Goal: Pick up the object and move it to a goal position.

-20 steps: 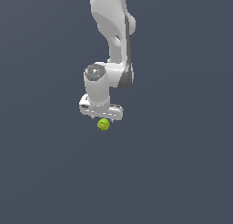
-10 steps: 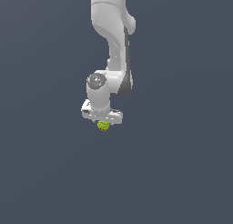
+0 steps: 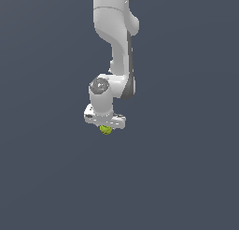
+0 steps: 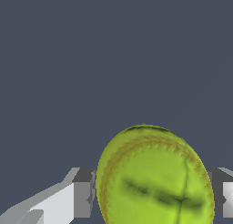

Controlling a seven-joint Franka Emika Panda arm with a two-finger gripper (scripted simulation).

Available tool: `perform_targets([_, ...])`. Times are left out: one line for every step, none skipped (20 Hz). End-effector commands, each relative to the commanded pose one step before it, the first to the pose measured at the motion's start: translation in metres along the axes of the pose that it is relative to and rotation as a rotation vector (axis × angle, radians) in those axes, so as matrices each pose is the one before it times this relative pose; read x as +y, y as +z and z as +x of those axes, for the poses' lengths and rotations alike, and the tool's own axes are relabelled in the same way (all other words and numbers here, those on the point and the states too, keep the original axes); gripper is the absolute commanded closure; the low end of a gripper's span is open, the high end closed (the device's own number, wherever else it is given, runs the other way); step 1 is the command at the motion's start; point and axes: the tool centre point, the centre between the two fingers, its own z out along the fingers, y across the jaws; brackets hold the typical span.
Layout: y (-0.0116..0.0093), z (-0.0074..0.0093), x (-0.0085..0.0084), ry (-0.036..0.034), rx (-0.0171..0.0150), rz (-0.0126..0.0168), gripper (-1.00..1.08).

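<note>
The object is a small yellow-green ball (image 3: 106, 129) with dark seam-like marks. It sits just under my white gripper (image 3: 105, 124) in the exterior view, near the middle of the picture. In the wrist view the ball (image 4: 154, 177) fills the space between my two fingers (image 4: 82, 198), which stand on either side of it and touch it. My gripper is shut on the ball. My arm comes down from the top of the exterior view. The lower part of the ball is cut off in the wrist view.
A plain dark grey-blue surface (image 3: 186, 177) fills the whole background in both views. No other objects or edges show.
My gripper has moved a little down in the exterior view and the arm has straightened, with the ball staying between the fingers.
</note>
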Motion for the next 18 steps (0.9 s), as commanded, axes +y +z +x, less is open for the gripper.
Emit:
perform_targets([0.00090, 0.00005, 0.00002, 0.00002, -0.00026, -0.00013, 1.08])
perform_targets([0.00000, 0.00000, 0.00000, 0.00000, 0.00000, 0.00000, 1.08])
perform_targets([0.00000, 0.00000, 0.00000, 0.00000, 0.00000, 0.00000, 1.08])
perform_targets([0.00000, 0.00000, 0.00000, 0.00000, 0.00000, 0.00000, 1.08])
perform_targets([0.00000, 0.00000, 0.00000, 0.00000, 0.00000, 0.00000, 1.08])
perform_targets([-0.00084, 0.00007, 0.00006, 0.00010, 0.00058, 0.00036, 1.08])
perform_targets([-0.00026, -0.00003, 0.00007, 0.00000, 0.00000, 0.00000, 1.08])
perform_targets([-0.00077, -0.00008, 0.00022, 0.00000, 0.00000, 0.00000, 1.08])
perform_targets([-0.00129, -0.00013, 0.00037, 0.00000, 0.00000, 0.00000, 1.08])
perform_targets([-0.00181, -0.00018, 0.00051, 0.00000, 0.00000, 0.00000, 1.08])
perform_targets([-0.00233, -0.00023, 0.00066, 0.00000, 0.00000, 0.00000, 1.08])
perform_targets([-0.00286, -0.00028, 0.00081, 0.00000, 0.00000, 0.00000, 1.08])
perform_targets([-0.00339, -0.00033, 0.00096, 0.00000, 0.00000, 0.00000, 1.08])
perform_targets([-0.00393, -0.00038, 0.00112, 0.00000, 0.00000, 0.00000, 1.08])
perform_targets([-0.00447, -0.00043, 0.00127, 0.00000, 0.00000, 0.00000, 1.08])
perform_targets([-0.00503, -0.00049, 0.00143, 0.00000, 0.00000, 0.00000, 1.08])
perform_targets([-0.00560, -0.00054, 0.00159, 0.00000, 0.00000, 0.00000, 1.08])
perform_targets([-0.00618, -0.00059, 0.00175, 0.00000, 0.00000, 0.00000, 1.08])
